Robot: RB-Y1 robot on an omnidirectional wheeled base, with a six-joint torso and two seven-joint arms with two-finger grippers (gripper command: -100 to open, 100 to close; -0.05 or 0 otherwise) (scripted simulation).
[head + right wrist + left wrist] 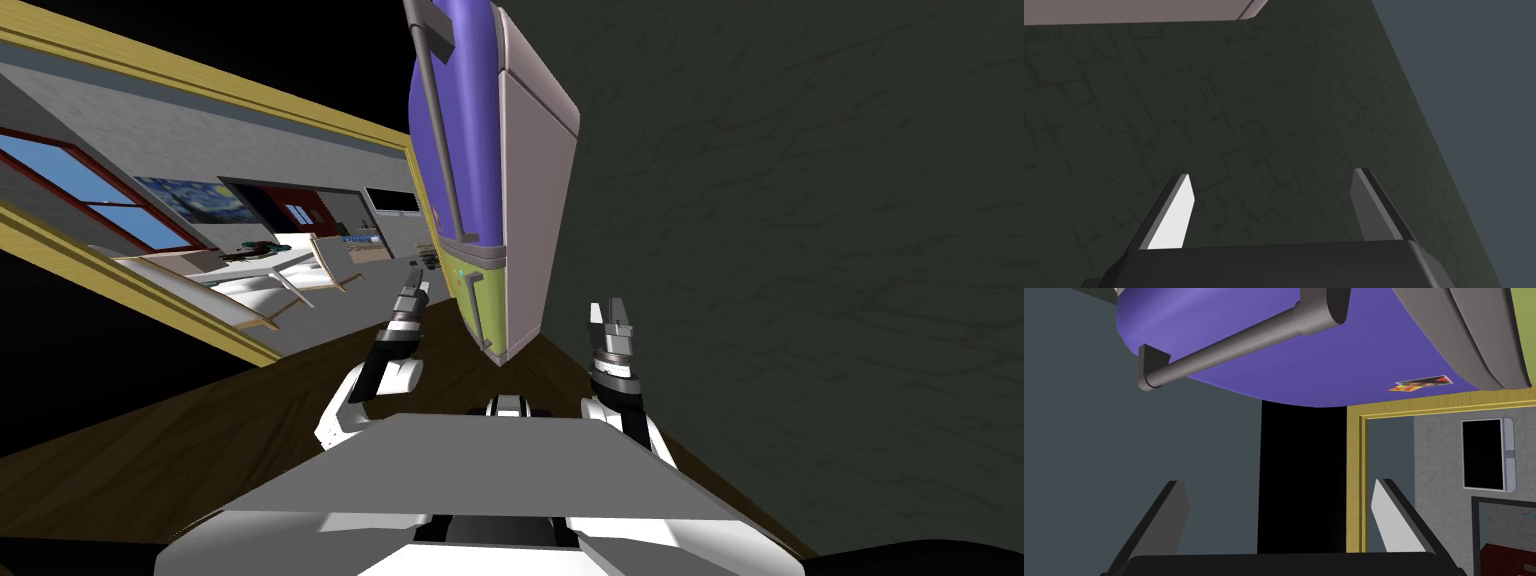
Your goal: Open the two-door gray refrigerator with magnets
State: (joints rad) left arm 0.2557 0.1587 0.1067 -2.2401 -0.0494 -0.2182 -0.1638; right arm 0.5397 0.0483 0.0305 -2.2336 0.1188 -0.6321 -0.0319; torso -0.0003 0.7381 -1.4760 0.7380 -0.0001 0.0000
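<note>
Lying beyond the spread left pincer [1280, 484] is the refrigerator handle [1234, 343].

No readable text or numbers, red-and-orange magnet [1421, 383] on purple refrigerator door [1349, 363], its print too small to tell

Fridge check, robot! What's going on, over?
Left gripper open, short of the long handle. Right gripper open, at the dark wall. Both refrigerator doors shut.

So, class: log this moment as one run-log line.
stage: pre-grasp | fridge: shut | left gripper: open, short of upper handle | right gripper: open, facing wall
</note>
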